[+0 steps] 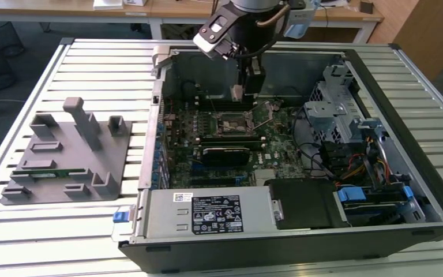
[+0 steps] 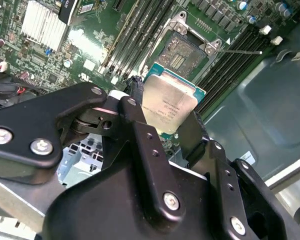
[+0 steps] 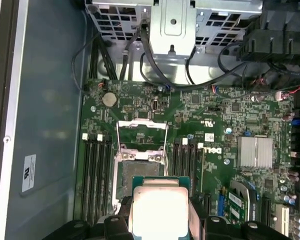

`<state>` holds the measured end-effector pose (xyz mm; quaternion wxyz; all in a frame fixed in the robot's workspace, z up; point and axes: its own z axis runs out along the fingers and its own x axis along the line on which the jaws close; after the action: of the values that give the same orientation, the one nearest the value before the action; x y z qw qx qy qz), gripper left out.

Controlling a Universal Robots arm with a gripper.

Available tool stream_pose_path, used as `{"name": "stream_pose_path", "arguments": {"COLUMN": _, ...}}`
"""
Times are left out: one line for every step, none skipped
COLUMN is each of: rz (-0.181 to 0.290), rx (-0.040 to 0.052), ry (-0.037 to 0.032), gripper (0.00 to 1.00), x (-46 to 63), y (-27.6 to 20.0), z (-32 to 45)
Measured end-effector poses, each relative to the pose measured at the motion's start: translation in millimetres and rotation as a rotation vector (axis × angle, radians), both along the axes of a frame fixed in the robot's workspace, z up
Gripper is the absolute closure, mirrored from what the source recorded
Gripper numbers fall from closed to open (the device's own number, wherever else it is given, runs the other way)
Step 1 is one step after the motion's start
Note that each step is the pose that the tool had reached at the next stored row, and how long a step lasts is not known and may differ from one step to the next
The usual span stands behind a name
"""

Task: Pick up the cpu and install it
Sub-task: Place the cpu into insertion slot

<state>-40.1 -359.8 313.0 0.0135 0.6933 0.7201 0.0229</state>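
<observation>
The jaws pinch the cpu [image 2: 167, 102] by two opposite edges, its silver top showing in both wrist views. It hangs clear of the green motherboard [image 1: 206, 124], close to the open socket [image 3: 138, 172], whose metal retaining frame is swung up. In the upper middle of the exterior view the arm [image 1: 244, 23] reaches down into the open computer case [image 1: 283, 251]. On the exterior view's left, a grey fixture [image 1: 90, 144] on the slatted table [image 1: 90, 63] carries a green memory stick [image 1: 48, 171].
</observation>
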Motion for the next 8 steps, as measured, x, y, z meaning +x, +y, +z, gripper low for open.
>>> {"name": "stream_pose_path", "arguments": {"rz": 0.0, "rx": 0.0, "ry": 0.0, "gripper": 0.47, "x": 0.0, "y": 0.0, "z": -0.5}}
{"name": "stream_pose_path", "arguments": {"rz": 0.0, "rx": 0.0001, "ry": 0.0, "gripper": 0.47, "x": 0.0, "y": 0.0, "z": -1.0}}
{"name": "stream_pose_path", "arguments": {"rz": 0.0, "rx": 0.0001, "ry": 0.0, "gripper": 0.47, "x": 0.0, "y": 0.0, "z": -1.6}}
{"name": "stream_pose_path", "arguments": {"rz": 0.0, "rx": 0.0001, "ry": 0.0, "gripper": 0.47, "x": 0.0, "y": 0.0, "z": -2.1}}
{"name": "stream_pose_path", "arguments": {"rz": 0.0, "rx": 0.0001, "ry": 0.0, "gripper": 0.47, "x": 0.0, "y": 0.0, "z": -2.5}}
{"name": "stream_pose_path", "arguments": {"rz": 0.0, "rx": 0.0002, "ry": 0.0, "gripper": 0.47, "x": 0.0, "y": 0.0, "z": -2.9}}
{"name": "stream_pose_path", "arguments": {"rz": 0.0, "rx": 0.0002, "ry": 0.0, "gripper": 0.47, "x": 0.0, "y": 0.0, "z": -3.4}}
{"name": "stream_pose_path", "arguments": {"rz": 0.0, "rx": 0.0003, "ry": 0.0, "gripper": 0.47, "x": 0.0, "y": 0.0, "z": -4.0}}
